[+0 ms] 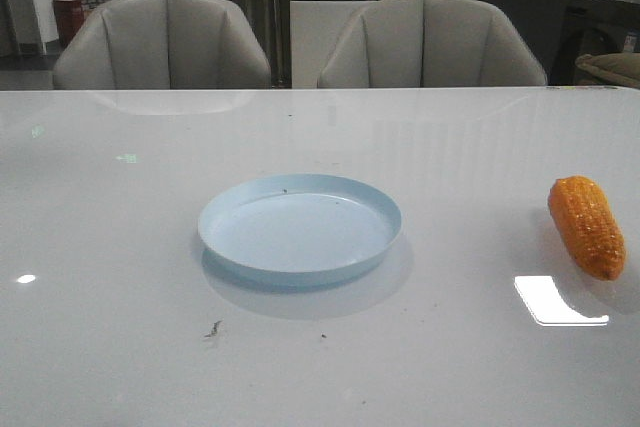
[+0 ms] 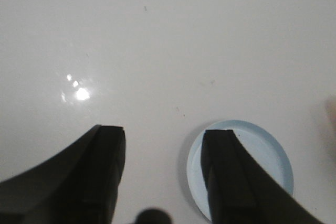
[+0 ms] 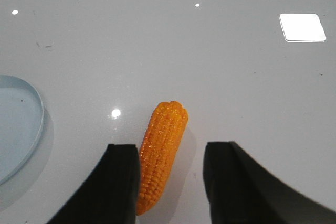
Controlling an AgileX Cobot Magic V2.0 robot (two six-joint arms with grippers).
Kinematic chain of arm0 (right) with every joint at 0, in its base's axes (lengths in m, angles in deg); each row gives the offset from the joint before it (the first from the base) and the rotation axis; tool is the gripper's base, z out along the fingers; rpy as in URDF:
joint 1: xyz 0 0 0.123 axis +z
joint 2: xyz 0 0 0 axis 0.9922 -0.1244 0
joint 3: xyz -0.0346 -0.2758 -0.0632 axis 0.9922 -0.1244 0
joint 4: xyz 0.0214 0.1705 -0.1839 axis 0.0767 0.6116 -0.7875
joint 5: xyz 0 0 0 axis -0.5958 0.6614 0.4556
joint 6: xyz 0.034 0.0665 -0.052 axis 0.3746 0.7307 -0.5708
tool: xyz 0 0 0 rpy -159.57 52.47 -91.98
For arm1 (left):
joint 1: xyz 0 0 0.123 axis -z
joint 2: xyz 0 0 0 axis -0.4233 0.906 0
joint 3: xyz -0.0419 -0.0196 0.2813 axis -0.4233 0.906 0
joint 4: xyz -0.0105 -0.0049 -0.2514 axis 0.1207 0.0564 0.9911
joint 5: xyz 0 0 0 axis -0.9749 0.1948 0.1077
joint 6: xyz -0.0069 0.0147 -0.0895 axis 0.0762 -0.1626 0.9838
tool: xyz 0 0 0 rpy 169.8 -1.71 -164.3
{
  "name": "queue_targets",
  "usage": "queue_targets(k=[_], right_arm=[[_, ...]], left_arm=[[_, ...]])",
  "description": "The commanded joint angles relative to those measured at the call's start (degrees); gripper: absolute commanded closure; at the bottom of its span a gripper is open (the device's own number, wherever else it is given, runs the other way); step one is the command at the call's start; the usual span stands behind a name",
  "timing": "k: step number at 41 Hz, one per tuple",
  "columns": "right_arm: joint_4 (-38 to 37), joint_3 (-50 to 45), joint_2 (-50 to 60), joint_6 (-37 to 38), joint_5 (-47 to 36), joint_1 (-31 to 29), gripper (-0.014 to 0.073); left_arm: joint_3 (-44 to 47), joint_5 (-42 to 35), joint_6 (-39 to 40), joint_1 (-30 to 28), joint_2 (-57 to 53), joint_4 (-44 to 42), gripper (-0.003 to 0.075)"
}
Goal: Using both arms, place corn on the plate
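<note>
The orange corn [image 1: 587, 226] lies on the white table near its right edge, apart from the plate. The pale blue plate [image 1: 300, 228] sits empty at the table's middle. Neither gripper shows in the front view. In the right wrist view my right gripper [image 3: 170, 153] is open above the table, and the corn [image 3: 161, 150] lies between its fingers, close to one finger and untouched. The plate's rim [image 3: 31, 129] shows at that view's edge. In the left wrist view my left gripper [image 2: 164, 140] is open and empty above the table, with the plate [image 2: 268, 156] partly behind one finger.
Two grey chairs [image 1: 165, 42] [image 1: 430, 42] stand behind the table's far edge. Bright light reflections [image 1: 560, 300] lie on the glossy tabletop near the corn. A small dark smudge [image 1: 213, 328] marks the table in front of the plate.
</note>
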Motion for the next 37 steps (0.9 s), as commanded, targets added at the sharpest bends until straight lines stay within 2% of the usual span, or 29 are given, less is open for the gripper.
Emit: queue_targets(k=[1, 6, 10, 17, 23, 26, 29, 33, 37], right_arm=[[-0.27, 1.9, 0.49, -0.2, -3.8, 0.02, 0.0188], [-0.22, 1.9, 0.49, -0.2, -3.8, 0.02, 0.0188], [0.07, 1.9, 0.49, -0.2, -3.05, 0.02, 0.0188], [2.92, 1.9, 0.49, -0.2, 0.51, 0.02, 0.0187], [2.8, 2.62, -0.88, -0.2, 0.56, 0.02, 0.0187], [2.8, 4.66, -2.93, -0.2, 2.25, 0.02, 0.0186], [2.7, 8.31, -6.33, -0.26, 6.11, 0.02, 0.0186], [2.16, 13.44, -11.7, -0.26, 9.88, 0.02, 0.0186], [2.08, 17.92, -17.26, -0.26, 11.59, 0.02, 0.0186]], left_arm=[[1.02, 0.25, 0.05, -0.2, -10.96, -3.15, 0.0315], [9.52, -3.21, 2.06, -0.2, -22.98, -14.13, 0.0315], [20.44, -8.91, 4.69, -0.2, -32.21, -18.45, 0.0315], [44.59, -21.01, 9.14, -0.2, -50.33, -18.21, 0.0315], [66.13, -27.95, 12.08, -0.2, -66.14, -16.61, 0.0315], [72.76, -29.72, 13.97, -0.2, -71.88, -15.51, 0.0315], [76.49, -29.25, 17.87, -0.2, -75.58, -15.51, 0.0315], [77.14, -28.27, 17.85, -0.2, -76.72, -16.23, 0.0315], [76.3, -28.54, 17.58, -0.2, -74.65, -20.45, 0.0315]])
